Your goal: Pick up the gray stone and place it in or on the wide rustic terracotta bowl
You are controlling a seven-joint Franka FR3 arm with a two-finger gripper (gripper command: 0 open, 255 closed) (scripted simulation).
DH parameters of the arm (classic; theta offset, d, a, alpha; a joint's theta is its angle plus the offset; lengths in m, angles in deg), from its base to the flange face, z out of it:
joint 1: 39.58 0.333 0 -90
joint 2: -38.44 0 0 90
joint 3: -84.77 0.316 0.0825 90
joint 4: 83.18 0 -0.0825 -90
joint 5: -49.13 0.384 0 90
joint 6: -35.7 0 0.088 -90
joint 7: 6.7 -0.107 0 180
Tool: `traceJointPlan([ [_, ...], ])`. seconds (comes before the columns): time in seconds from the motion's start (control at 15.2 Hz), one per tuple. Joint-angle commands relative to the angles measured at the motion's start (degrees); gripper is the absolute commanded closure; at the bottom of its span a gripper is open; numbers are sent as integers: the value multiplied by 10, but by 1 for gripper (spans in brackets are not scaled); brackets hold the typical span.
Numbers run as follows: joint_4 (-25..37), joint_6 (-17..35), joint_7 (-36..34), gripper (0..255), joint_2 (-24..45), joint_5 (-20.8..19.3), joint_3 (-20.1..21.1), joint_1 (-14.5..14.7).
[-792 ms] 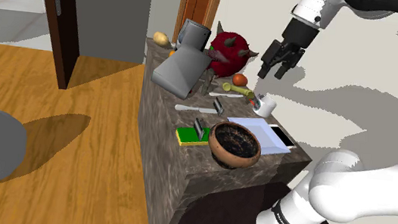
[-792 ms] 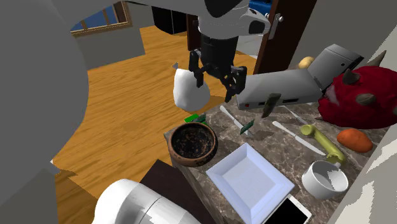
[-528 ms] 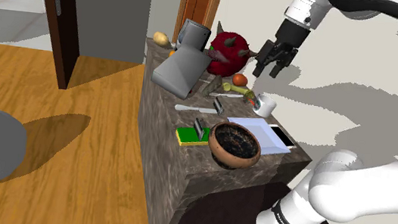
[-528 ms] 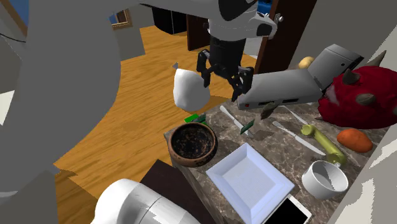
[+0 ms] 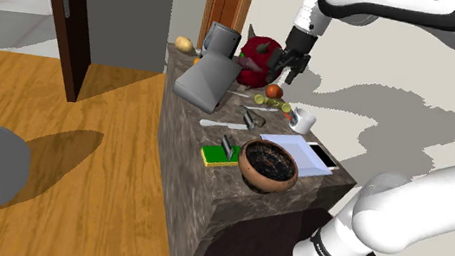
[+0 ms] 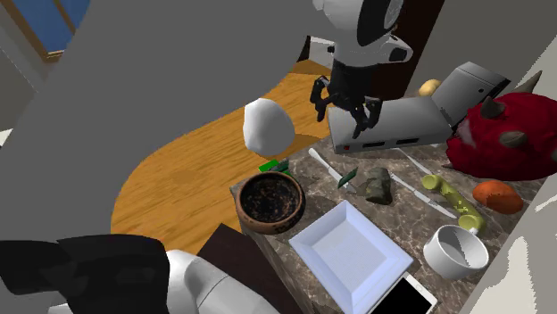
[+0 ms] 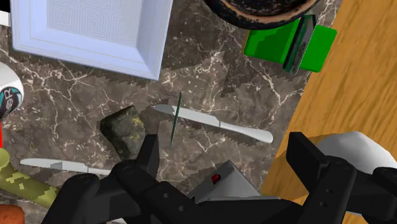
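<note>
jaws: released, apart above table (image 7: 210, 76) | stone (image 7: 125, 130): lying free beside knife (image 7: 219, 124) (mottled grey-green) | bowl (image 5: 265, 185): near table corner, apart from stone

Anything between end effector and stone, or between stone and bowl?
Nothing visible separates the open black end effector from the mottled grey-green stone. Between stone and dark-lined brown bowl lie only low items: a thin green sliver and a white knife; lifting should clear them.

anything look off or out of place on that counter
A thin dark green sliver crosses the blade of the knife beside the stone, seemingly balanced on edge. The green block also sits right at the counter edge.
</note>
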Motion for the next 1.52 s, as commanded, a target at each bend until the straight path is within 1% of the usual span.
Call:
traceJointPlan([
  [0.0, 16, 22, 7, 0, 41, -2, -7, -2],
  [0.53, 129, 68, 38, 0, 213, 5, -35, -12],
  [0.79, 205, 76, 54, 0, 303, 15, -45, -21],
  [1.06, 295, 72, 69, 0, 397, 28, -51, -34],
  [1.12, 298, 72, 69, 0, 400, 28, -51, -34],
  [1.45, 267, 109, 70, 0, 405, 29, -51, -34],
])
